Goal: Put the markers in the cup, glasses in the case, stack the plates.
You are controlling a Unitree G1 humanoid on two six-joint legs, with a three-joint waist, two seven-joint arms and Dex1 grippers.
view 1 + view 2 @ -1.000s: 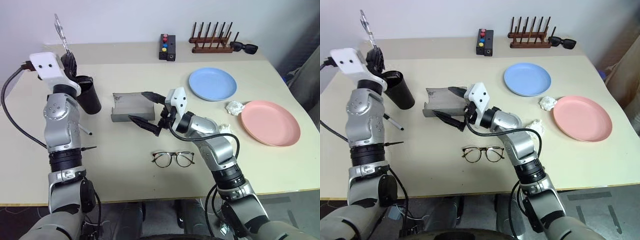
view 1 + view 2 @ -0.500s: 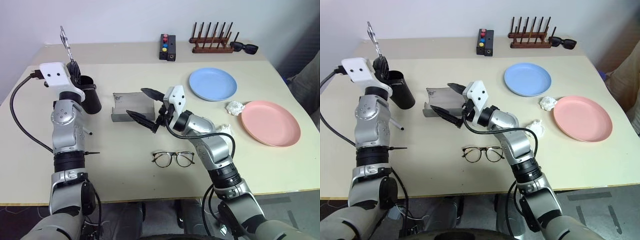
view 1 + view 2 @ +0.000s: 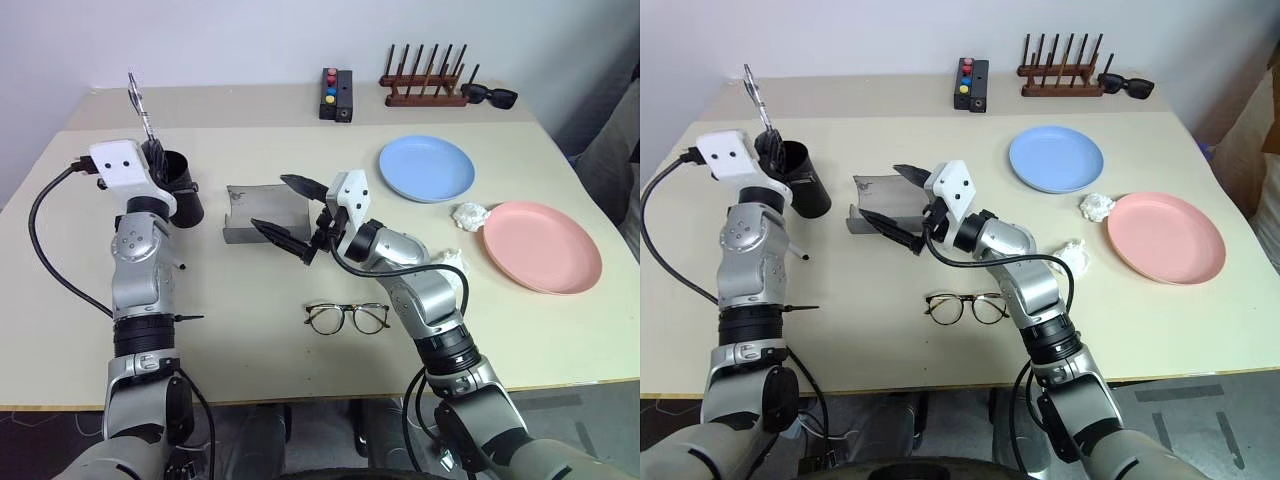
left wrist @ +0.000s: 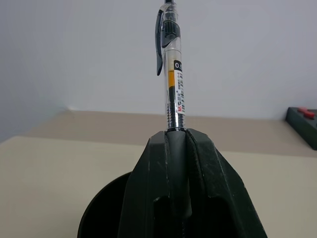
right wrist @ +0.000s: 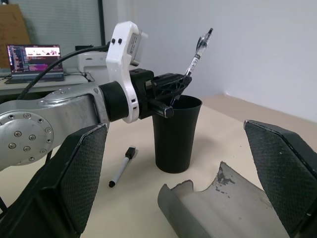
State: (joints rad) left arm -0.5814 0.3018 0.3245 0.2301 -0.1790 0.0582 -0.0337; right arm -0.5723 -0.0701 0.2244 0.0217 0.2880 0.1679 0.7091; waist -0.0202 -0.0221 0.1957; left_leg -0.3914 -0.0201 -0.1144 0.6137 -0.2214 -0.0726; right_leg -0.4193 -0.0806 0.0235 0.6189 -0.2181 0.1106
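Bench (image 3: 300,370) centre: pink plate (image 3: 541,246) right, blue plate (image 3: 425,167) upper right, grey case (image 3: 262,213) mid-frame, black cup (image 3: 180,188) upper left. Glasses (image 3: 346,318) lower centre. Left tool (image 3: 153,152) clenched on pen (image 3: 139,100) over cup; right tool (image 3: 292,214) released by case. White marker (image 5: 122,166) beside cup.

— We see a clear glossy plastic pen (image 4: 174,74) and a smooth matt black plastic cup (image 5: 176,134).

— We'd add the case (image 5: 233,210): dull grey with a scuffed rim. The desk (image 3: 300,350) looks smooth, matt beige; the plates (image 3: 425,168) are satiny.
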